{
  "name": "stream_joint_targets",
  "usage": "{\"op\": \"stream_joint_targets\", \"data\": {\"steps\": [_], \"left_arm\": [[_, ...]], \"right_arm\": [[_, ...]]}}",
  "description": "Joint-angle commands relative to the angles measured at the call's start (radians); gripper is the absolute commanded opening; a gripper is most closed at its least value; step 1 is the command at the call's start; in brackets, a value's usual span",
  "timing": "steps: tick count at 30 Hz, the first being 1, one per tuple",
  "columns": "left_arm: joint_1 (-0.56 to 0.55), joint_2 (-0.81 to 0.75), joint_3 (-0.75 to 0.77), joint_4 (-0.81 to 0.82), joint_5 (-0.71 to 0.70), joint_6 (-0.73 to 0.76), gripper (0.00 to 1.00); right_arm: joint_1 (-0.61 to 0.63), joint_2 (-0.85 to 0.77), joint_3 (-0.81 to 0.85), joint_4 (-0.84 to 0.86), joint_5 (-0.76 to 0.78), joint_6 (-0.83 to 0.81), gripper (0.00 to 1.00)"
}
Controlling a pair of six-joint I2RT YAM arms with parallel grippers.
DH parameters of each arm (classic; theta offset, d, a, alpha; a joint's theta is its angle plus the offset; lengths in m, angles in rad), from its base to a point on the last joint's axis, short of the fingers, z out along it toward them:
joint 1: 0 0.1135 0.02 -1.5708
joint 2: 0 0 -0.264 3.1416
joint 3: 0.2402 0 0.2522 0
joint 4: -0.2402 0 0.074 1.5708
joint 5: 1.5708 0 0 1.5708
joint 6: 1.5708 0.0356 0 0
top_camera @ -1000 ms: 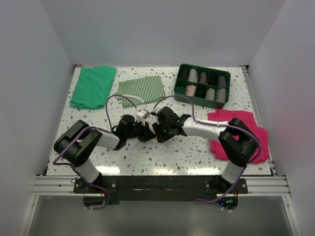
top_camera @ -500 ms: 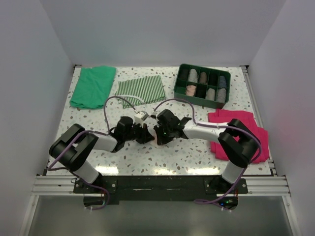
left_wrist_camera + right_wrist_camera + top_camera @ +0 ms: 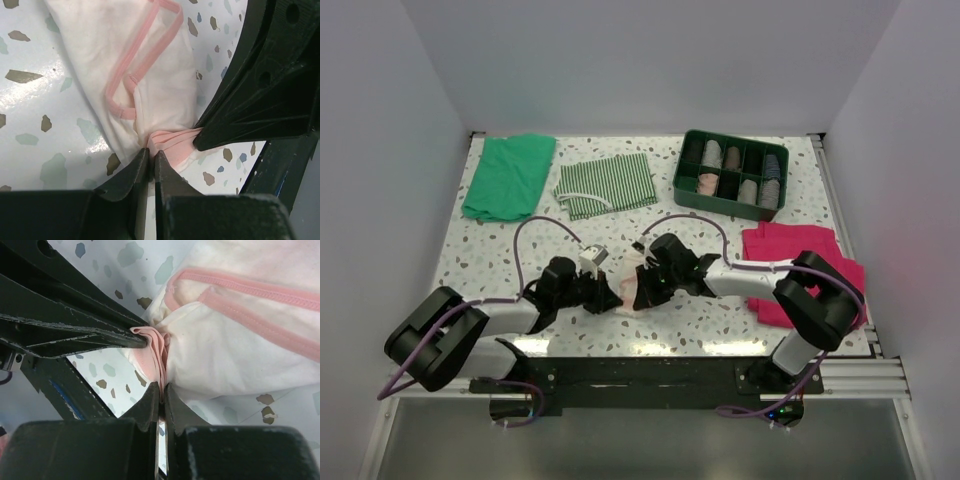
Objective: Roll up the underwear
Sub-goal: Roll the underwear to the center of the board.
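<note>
The underwear (image 3: 630, 293) is a thin pale pink garment with darker pink edging, lying bunched on the speckled table between my two grippers near the front middle. My left gripper (image 3: 611, 296) is shut on a gathered fold of its pink edging (image 3: 172, 142) from the left. My right gripper (image 3: 644, 289) is shut on the same bunched fold (image 3: 155, 355) from the right. The two sets of fingertips almost meet. In the left wrist view the underwear (image 3: 130, 65) spreads away from the left gripper (image 3: 151, 157). In the right wrist view the underwear (image 3: 240, 345) spreads away from the right gripper (image 3: 162, 389).
A green compartment tray (image 3: 720, 203) holding several rolled items stands at the back right. A green cloth (image 3: 508, 175) lies at the back left, with a green-and-white striped cloth (image 3: 605, 184) beside it. A bright magenta cloth (image 3: 775, 238) lies at the right under my right arm.
Both grippers have moved toward the near edge, drawing the underwear with them. The right gripper has shut on the fold. The pale fabric now shows between the grippers.
</note>
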Motion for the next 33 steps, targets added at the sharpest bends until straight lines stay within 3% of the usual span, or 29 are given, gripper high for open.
{"op": "stream_joint_targets", "data": {"steps": [1, 9, 11, 14, 15, 16, 21, 31, 33], "left_arm": [[-0.006, 0.011, -0.007, -0.011, -0.026, -0.014, 0.07], [-0.006, 0.031, -0.026, -0.007, -0.046, -0.014, 0.07], [-0.006, 0.04, -0.023, -0.008, -0.052, -0.014, 0.07], [-0.006, 0.049, -0.015, -0.014, -0.064, -0.012, 0.07], [-0.006, 0.052, -0.009, -0.014, -0.069, -0.011, 0.07], [-0.006, 0.058, -0.007, -0.016, -0.072, -0.011, 0.07], [-0.006, 0.093, 0.014, -0.02, -0.066, 0.006, 0.07], [-0.006, 0.1, 0.016, -0.014, -0.041, 0.018, 0.07], [-0.006, 0.103, 0.019, -0.017, -0.038, 0.02, 0.07]], "right_arm": [[-0.023, 0.042, 0.02, 0.051, -0.015, 0.056, 0.0], [-0.058, 0.125, 0.044, -0.051, 0.003, 0.061, 0.0], [-0.063, 0.142, 0.047, -0.056, -0.015, 0.059, 0.06], [-0.064, 0.136, 0.055, -0.077, -0.023, 0.044, 0.2], [-0.064, 0.129, 0.061, -0.091, 0.002, 0.035, 0.29], [-0.064, 0.118, 0.064, -0.11, 0.02, 0.025, 0.31], [-0.064, 0.035, 0.106, -0.266, 0.172, -0.06, 0.29], [-0.064, -0.127, 0.075, -0.232, 0.207, -0.071, 0.33], [-0.064, -0.141, 0.08, -0.229, 0.188, -0.097, 0.29]]}}
